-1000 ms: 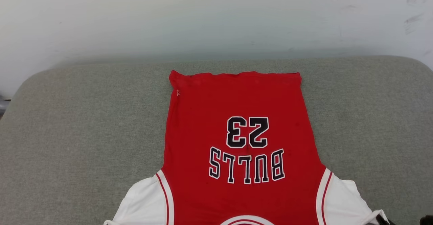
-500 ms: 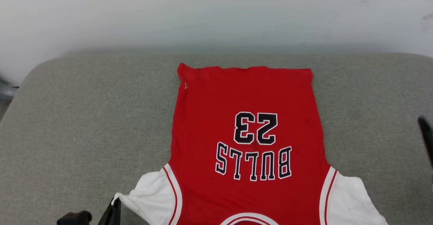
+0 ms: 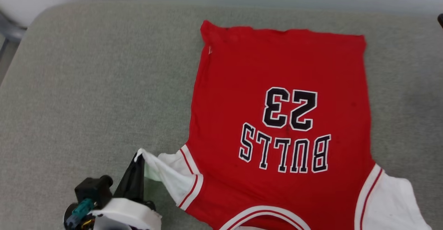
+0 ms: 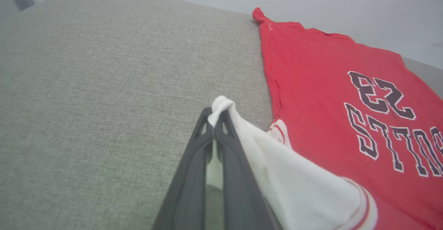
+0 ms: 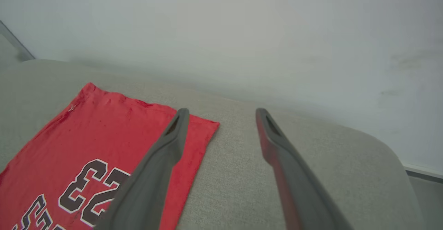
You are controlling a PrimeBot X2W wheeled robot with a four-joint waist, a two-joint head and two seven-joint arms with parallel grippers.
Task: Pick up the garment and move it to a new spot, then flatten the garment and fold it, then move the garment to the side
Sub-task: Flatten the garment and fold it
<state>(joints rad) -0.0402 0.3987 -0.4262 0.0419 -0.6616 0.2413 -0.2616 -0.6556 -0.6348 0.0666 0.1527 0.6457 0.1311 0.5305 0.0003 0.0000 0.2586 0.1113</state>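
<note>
Lying lengthwise, garment (image 3: 277,67) hem away, collar near; left hand (image 4: 215,114) pinching its sleeve; right hand (image 5: 222,111) agape

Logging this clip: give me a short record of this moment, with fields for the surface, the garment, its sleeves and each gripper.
surface: grey fabric cushion
garment: red T-shirt spread flat, print up, hem away from the robot
left gripper: shut on the tip of the white sleeve, which is raised off the cushion
right gripper: open, holding nothing, near the hem corner
other sleeve: lying flat
</note>
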